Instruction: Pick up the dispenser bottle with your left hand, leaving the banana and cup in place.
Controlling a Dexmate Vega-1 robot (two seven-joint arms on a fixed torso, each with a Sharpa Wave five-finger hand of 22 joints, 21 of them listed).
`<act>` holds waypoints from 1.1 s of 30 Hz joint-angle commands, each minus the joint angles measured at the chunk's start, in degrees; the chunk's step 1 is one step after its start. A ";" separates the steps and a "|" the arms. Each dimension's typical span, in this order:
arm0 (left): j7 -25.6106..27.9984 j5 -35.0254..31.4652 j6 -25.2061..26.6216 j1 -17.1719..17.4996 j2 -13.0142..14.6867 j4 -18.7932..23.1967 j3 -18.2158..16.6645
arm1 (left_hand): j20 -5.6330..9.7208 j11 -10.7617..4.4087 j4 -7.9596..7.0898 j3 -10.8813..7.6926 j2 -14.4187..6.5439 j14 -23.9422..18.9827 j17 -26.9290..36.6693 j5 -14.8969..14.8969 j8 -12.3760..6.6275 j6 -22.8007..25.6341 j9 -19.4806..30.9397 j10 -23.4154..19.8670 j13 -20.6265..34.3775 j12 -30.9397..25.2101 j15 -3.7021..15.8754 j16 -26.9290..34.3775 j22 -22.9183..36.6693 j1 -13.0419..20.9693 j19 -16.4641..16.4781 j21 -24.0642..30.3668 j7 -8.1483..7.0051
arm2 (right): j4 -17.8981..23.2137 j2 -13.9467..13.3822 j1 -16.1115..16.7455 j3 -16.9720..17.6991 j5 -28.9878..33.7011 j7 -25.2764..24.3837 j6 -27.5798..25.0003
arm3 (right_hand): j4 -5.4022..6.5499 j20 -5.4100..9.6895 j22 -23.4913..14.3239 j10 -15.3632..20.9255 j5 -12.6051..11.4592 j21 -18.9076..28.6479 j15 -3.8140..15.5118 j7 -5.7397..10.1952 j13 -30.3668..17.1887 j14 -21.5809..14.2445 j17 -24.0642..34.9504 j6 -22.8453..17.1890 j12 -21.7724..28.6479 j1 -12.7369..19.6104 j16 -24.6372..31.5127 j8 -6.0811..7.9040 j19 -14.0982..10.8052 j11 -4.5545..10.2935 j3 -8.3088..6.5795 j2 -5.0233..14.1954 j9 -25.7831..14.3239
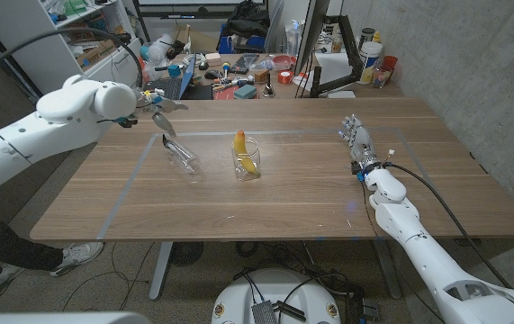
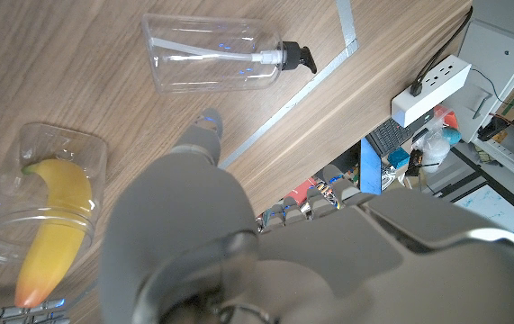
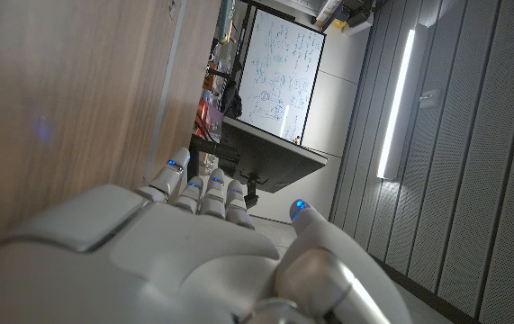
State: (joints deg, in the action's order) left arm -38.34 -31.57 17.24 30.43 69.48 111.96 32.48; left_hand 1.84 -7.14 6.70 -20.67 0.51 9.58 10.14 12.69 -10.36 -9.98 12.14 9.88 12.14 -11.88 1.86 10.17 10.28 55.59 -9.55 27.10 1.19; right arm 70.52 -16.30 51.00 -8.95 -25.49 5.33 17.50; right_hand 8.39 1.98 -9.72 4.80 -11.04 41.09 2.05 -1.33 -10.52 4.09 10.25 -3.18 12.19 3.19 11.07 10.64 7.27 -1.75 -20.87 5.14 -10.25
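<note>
A clear dispenser bottle [image 1: 181, 156] with a black pump lies on its side on the wooden table [image 1: 311, 193], left of centre. It also shows in the left wrist view as the bottle [image 2: 216, 63] with its pump pointing toward the table's edge. My left hand [image 1: 159, 112] hovers above and behind it, holding nothing, fingers spread downward. A clear cup [image 1: 247, 157] stands at the centre with a yellow banana [image 1: 243, 148] upright in it; the cup [image 2: 36, 193] and banana [image 2: 51, 229] show near my left hand [image 2: 180, 225]. My right hand [image 1: 357, 142] stays at the table's right, fingers extended, empty.
Thin tape lines [image 1: 130, 180] mark a rectangle on the table around the bottle and cup. A cluttered bench [image 1: 229, 72] and shelves stand behind the far edge. A white power strip [image 2: 432, 85] shows beyond the table's edge in the left wrist view.
</note>
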 commanded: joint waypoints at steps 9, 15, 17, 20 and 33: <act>-1.58 -1.79 0.73 -2.90 -1.06 -0.59 5.10 | 5.43 0.57 -0.29 1.01 0.20 14.71 0.19 0.02 -0.61 -28.37 0.15 16.91 0.24 -0.54 0.62 0.40 0.26 -0.67 -8.41 -0.50 0.44 | 0.22 -0.45 0.52 0.34 -0.18 0.04 -0.04 | 0.13 6.10 -0.30 0.41 -0.58 -0.40 0.75 -0.26 -0.10 0.07 0.11 -0.50 0.10 -0.37 0.18 0.33 -0.05 -0.37 0.33 4.14 -0.32; -2.06 -1.70 0.68 -3.24 -1.25 -0.93 5.96 | 5.37 0.59 -0.34 1.19 0.01 14.82 0.19 0.10 -0.67 -28.33 0.16 16.88 0.27 -0.67 0.51 0.42 0.28 -0.60 -8.41 -0.66 0.41 | -0.13 -0.37 0.23 0.14 -0.11 0.21 -0.10 | 0.11 6.14 -0.30 0.42 -0.59 -0.49 0.76 -0.21 -0.10 0.07 0.11 -0.48 0.10 -0.37 0.16 0.31 -0.10 -0.35 0.38 4.12 -0.32; -2.13 -1.85 0.39 -3.38 -1.23 -1.09 6.30 | 5.37 0.60 -0.35 1.23 -0.03 14.84 0.19 0.11 -0.66 -28.39 0.16 16.91 0.27 -0.68 0.48 0.43 0.28 -0.59 -8.42 -0.70 0.43 | -0.23 -0.31 0.16 0.06 0.01 0.14 -0.07 | 0.12 6.13 -0.31 0.38 -0.59 -0.52 0.80 -0.18 -0.10 0.08 0.11 -0.46 0.08 -0.38 0.16 0.30 -0.11 -0.32 0.40 4.12 -0.32; -2.45 -1.95 0.41 -3.50 -1.17 -1.17 6.69 | 5.33 0.66 -0.38 1.34 -0.12 15.00 0.18 0.14 -0.65 -28.45 0.17 17.03 0.28 -0.69 0.43 0.40 0.29 -0.57 -8.52 -0.83 0.44 | -0.30 -0.30 0.11 -0.01 0.11 0.11 -0.05 | 0.12 6.13 -0.31 0.34 -0.60 -0.56 0.76 -0.23 -0.10 0.08 0.11 -0.48 0.06 -0.38 0.16 0.31 -0.12 -0.35 0.43 4.12 -0.32; -4.69 -2.71 0.45 -4.30 -1.35 -2.53 8.78 | 5.05 0.92 -0.41 1.74 -0.43 15.45 0.18 0.28 -0.61 -28.76 0.20 17.42 0.32 -0.78 -0.05 0.37 0.33 -0.34 -8.98 -1.35 0.72 | -0.14 -0.29 0.06 -0.25 0.49 -0.22 -0.34 | 0.11 6.12 -0.31 0.41 -0.63 -0.78 0.78 -0.22 -0.10 0.07 0.10 -0.42 0.07 -0.37 0.14 0.27 -0.19 -0.40 0.49 4.18 -0.32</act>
State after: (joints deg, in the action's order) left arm -41.34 -33.68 17.81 26.84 68.38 110.47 39.60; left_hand 1.84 -6.62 6.34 -19.17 0.51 9.58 10.14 12.69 -10.63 -9.81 12.13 9.96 12.19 -12.14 1.86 10.39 10.35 55.13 -9.55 25.83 1.45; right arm 70.45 -16.64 51.21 -8.94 -25.37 5.36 17.46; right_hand 8.46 2.05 -9.72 5.02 -11.46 40.65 2.05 -1.33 -10.52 4.09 10.25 -3.17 12.19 3.19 11.07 10.64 7.21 -1.97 -20.48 5.15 -10.25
